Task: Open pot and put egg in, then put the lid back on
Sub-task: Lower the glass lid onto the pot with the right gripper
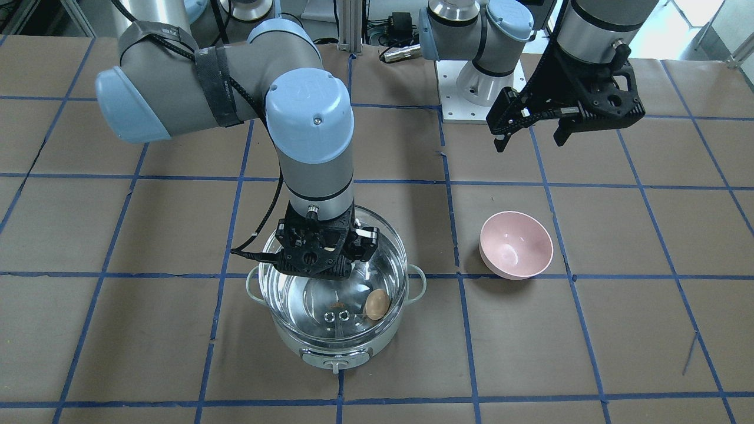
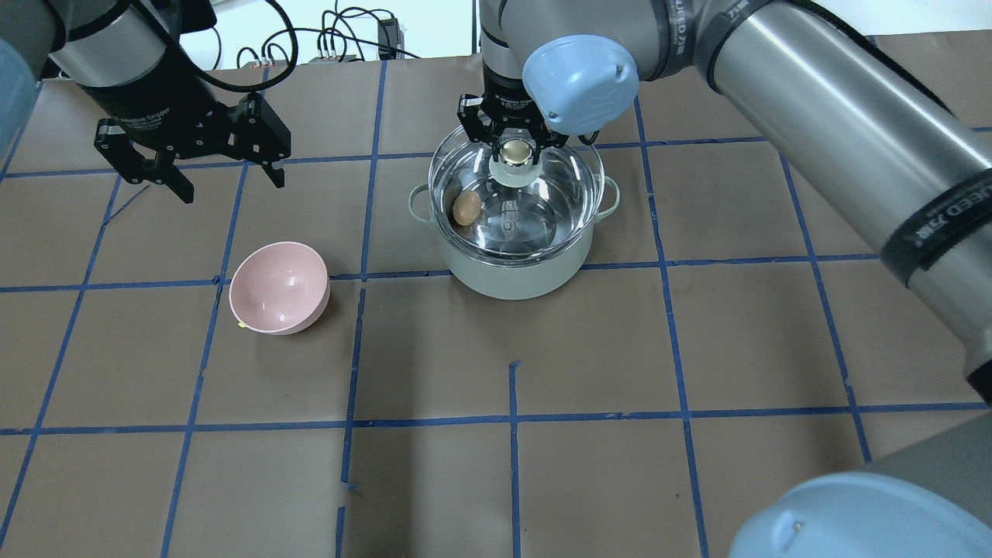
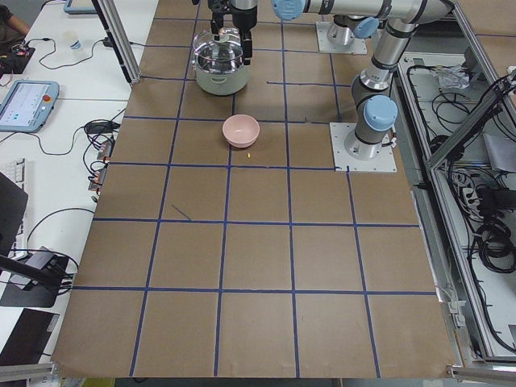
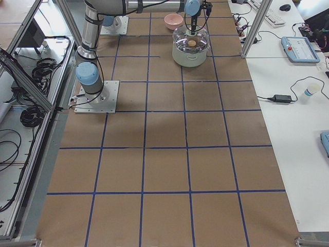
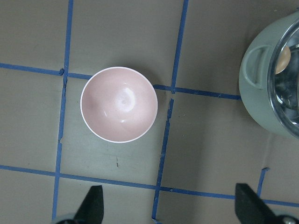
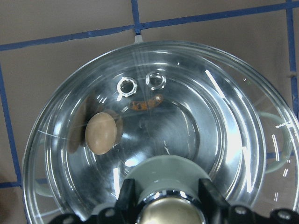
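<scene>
The pot stands on the table, mint-white outside and shiny steel inside. The egg lies inside it against the wall; it also shows in the overhead view and in the right wrist view. The clear glass lid sits over the pot's mouth; I cannot tell whether it rests on the rim. My right gripper is shut on the lid's knob. My left gripper is open and empty, high above the table behind the pink bowl.
A pink bowl stands empty on the table to the right of the pot in the front view, also below the left wrist camera. The brown table has a blue tape grid. The left arm's base plate is at the back.
</scene>
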`<act>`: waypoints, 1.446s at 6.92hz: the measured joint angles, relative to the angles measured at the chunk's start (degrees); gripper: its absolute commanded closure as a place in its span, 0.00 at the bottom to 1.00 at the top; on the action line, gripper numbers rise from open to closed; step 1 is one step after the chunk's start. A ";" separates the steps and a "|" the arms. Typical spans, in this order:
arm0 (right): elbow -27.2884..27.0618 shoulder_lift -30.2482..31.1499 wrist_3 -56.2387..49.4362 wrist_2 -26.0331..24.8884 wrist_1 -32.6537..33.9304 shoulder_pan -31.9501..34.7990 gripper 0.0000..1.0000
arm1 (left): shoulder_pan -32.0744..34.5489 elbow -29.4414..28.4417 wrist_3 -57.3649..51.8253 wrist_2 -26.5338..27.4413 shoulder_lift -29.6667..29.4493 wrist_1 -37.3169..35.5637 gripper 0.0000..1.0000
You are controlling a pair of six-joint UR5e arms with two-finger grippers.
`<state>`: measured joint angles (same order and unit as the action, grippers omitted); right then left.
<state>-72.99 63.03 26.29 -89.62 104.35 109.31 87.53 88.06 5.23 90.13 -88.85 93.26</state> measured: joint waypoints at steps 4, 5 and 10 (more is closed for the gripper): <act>-0.20 -1.35 0.54 -1.63 1.43 0.28 0.95 | -0.44 -0.86 -4.21 1.07 0.16 0.11 0.00; -0.22 -1.47 0.83 -1.70 1.67 0.28 0.95 | -0.39 -1.04 -4.72 1.15 0.16 0.10 0.00; -0.35 -2.63 2.39 -2.71 3.02 0.96 0.95 | -0.30 -0.35 -4.70 -0.66 0.25 -0.35 0.00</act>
<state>-73.33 60.40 28.68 -92.33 107.38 110.28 87.23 87.72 0.54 89.47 -88.60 92.91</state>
